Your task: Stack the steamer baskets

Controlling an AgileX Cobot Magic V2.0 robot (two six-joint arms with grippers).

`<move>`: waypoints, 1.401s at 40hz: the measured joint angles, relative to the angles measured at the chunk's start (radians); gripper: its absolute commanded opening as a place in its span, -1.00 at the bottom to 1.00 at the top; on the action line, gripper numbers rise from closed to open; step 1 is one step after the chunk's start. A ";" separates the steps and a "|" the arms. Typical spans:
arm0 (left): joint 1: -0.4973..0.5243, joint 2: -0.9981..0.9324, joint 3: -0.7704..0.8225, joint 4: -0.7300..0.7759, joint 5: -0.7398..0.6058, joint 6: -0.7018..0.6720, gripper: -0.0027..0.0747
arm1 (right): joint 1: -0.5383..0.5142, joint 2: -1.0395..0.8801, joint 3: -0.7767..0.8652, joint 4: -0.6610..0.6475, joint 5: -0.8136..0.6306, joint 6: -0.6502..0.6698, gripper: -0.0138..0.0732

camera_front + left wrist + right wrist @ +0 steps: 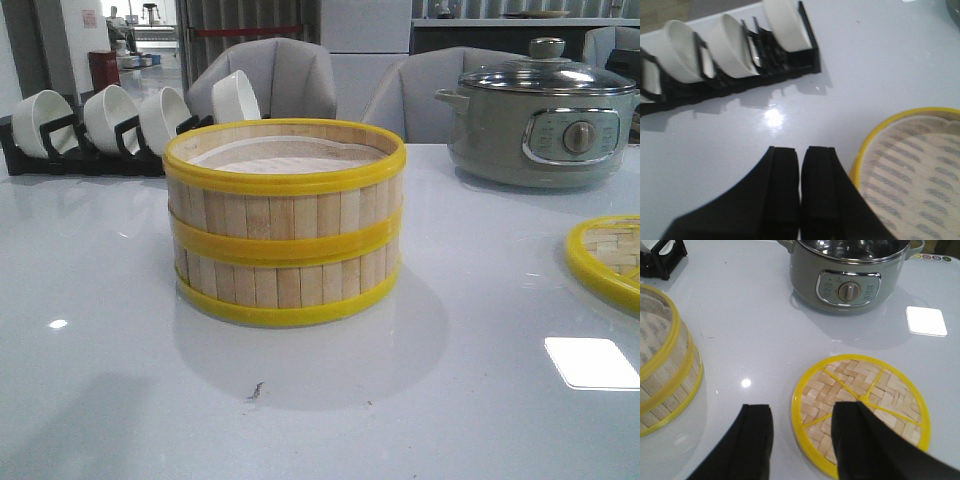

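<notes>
Two steamer baskets stand stacked in the middle of the table, the upper steamer basket [285,185] squarely on the lower steamer basket [285,280]. The stack also shows in the right wrist view [662,370], and the top basket's white liner and yellow rim show in the left wrist view [912,165]. My left gripper [801,155] is shut and empty, above the table just beside the top rim. My right gripper [800,412] is open and empty, over the near edge of the woven bamboo lid [862,410]. Neither gripper shows in the front view.
A grey electric pot [540,120] with a glass lid stands at the back right. A black rack [100,150] holding several white bowls stands at the back left. The woven lid [610,255] lies flat at the table's right edge.
</notes>
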 measured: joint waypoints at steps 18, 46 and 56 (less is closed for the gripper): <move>0.258 -0.420 0.548 0.000 -0.166 -0.022 -0.68 | 0.000 0.000 0.000 0.000 0.000 0.000 0.22; 0.153 -1.057 1.385 -0.058 -0.489 -0.038 -0.72 | 0.000 0.000 0.000 0.039 0.000 0.000 0.22; 0.153 -1.126 1.478 -0.058 -0.503 -0.040 -0.72 | 0.000 0.000 0.000 0.041 0.000 0.000 0.22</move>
